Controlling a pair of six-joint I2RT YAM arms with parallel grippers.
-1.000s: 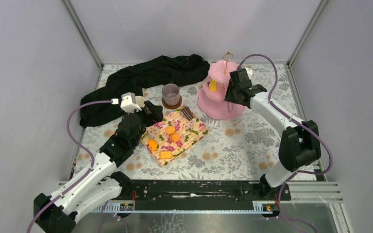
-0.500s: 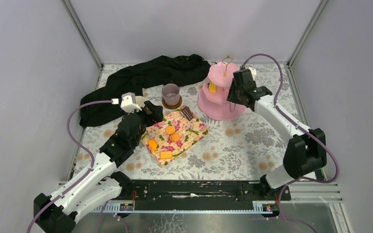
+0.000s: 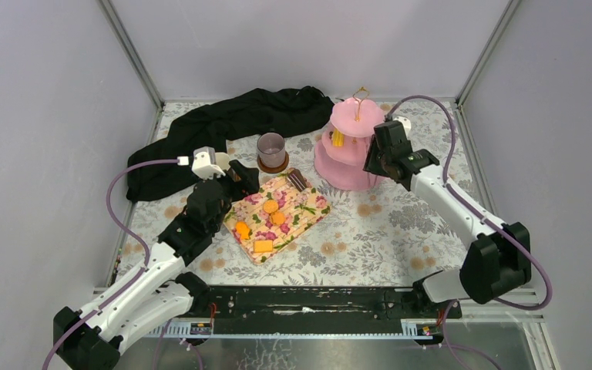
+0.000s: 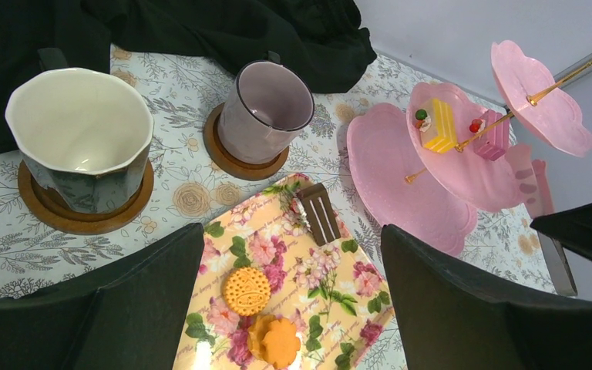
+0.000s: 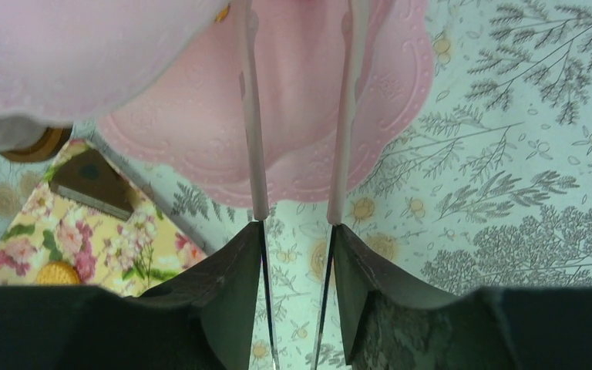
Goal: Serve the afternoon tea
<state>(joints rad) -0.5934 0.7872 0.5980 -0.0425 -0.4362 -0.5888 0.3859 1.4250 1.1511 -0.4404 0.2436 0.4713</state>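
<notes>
Left gripper (image 4: 291, 231): spread wide, nothing held, poised above the near-left part of the floral napkin (image 4: 331, 270).
Right gripper (image 5: 298, 227): closed on pale tongs (image 5: 256, 116) (arms apart, tips out of sight), just beside the pink tiered stand (image 4: 401, 169).
On napkin: round orange biscuit (image 4: 247, 290), flower-shaped orange biscuit (image 4: 277, 341), brown cake (image 4: 320, 212) at the far corner.
On stand, middle tier: yellow cake (image 4: 435, 125), pink cake (image 4: 493, 135).
Mugs: cream-lined dark mug (image 4: 81, 139) and mauve-grey mug (image 4: 266, 108), upright, each on a wooden coaster, beyond the napkin.
Black cloth (image 3: 223, 123): bunched along the far left.
</notes>
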